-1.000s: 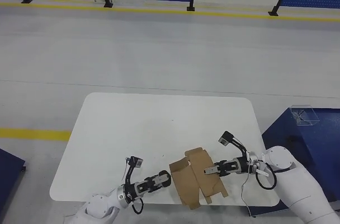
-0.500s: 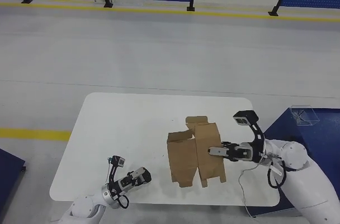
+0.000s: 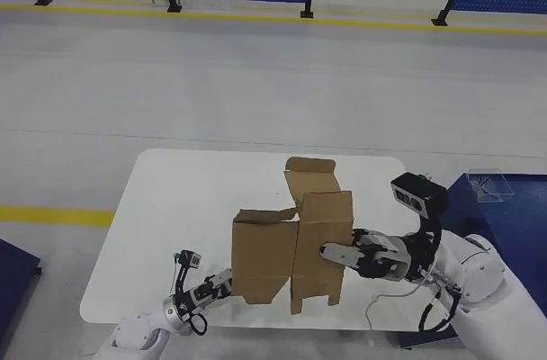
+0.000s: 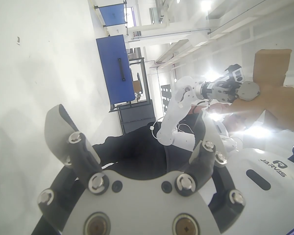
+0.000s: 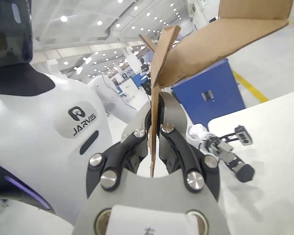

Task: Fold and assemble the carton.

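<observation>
**Lifting of carton by right arm, left arm stood off**

Change: The table (image 3: 165, 207) is as before. The carton (image 3: 264, 252) lay low near the front right of the tabletop a second ago. It now hangs raised above the near half, its panels broad to the top camera and shifted toward the robot's left. The right gripper (image 3: 332, 254) has risen with it and is pinched on the carton's right-hand panel. The left gripper (image 3: 221, 285) was at the carton's left edge a second ago. It has since drawn back to the near-left edge of the table and has held that spot over the last half second.

Edges and room: The carton's lower edge ends just short of the table's near edge as seen from above, and its lower left corner sits just beside the left gripper. White tabletop shows beyond the carton and to its left. A blue cabinet (image 3: 507, 225) stands close against the table's right side.

Views: The right wrist camera shows the cardboard sheet edge-on between the two fingers, with flaps splayed above. The left wrist camera shows the left gripper's fingers (image 4: 61, 123) spread apart with nothing between them. It also shows the carton held aloft farther off.
</observation>
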Controlling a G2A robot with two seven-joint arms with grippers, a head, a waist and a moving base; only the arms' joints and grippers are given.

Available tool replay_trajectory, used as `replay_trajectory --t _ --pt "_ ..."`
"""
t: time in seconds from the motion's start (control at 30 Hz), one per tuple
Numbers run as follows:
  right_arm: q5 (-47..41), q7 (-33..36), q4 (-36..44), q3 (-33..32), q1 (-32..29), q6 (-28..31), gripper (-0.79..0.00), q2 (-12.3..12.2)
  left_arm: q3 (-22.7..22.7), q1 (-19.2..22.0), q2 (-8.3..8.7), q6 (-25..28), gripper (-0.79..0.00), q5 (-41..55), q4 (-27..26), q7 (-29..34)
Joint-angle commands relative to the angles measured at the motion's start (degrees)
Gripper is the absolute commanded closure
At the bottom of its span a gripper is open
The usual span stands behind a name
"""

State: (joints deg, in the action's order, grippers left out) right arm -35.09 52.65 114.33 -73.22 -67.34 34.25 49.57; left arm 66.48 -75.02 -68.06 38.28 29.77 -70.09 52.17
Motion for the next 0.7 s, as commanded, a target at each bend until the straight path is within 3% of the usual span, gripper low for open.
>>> replay_trajectory --t 0.0,0.2,0.33,0.5,0.67 --pt "-17.7 7.1 -2.0 2.8 1.7 -6.6 0.000 0.2 0.0 0.0 0.00 0.0 -0.785 0.0 0.0 0.0" --pt "-53.7 23.9 -9.1 12.8 5.8 -32.6 0.000 2.5 0.0 0.0 0.00 0.0 -0.785 0.0 0.0 0.0" --pt "-69.4 25.4 -12.6 20.5 7.8 -48.7 0.000 4.8 0.0 0.0 0.00 0.0 -0.785 0.0 0.0 0.0" --pt "-82.0 21.2 -16.2 28.5 8.7 -59.4 0.000 7.8 0.0 0.0 0.00 0.0 -0.785 0.0 0.0 0.0" --pt "-88.0 17.5 -19.6 32.4 10.0 -62.5 0.000 10.4 0.0 0.0 0.00 0.0 -0.785 0.0 0.0 0.0"
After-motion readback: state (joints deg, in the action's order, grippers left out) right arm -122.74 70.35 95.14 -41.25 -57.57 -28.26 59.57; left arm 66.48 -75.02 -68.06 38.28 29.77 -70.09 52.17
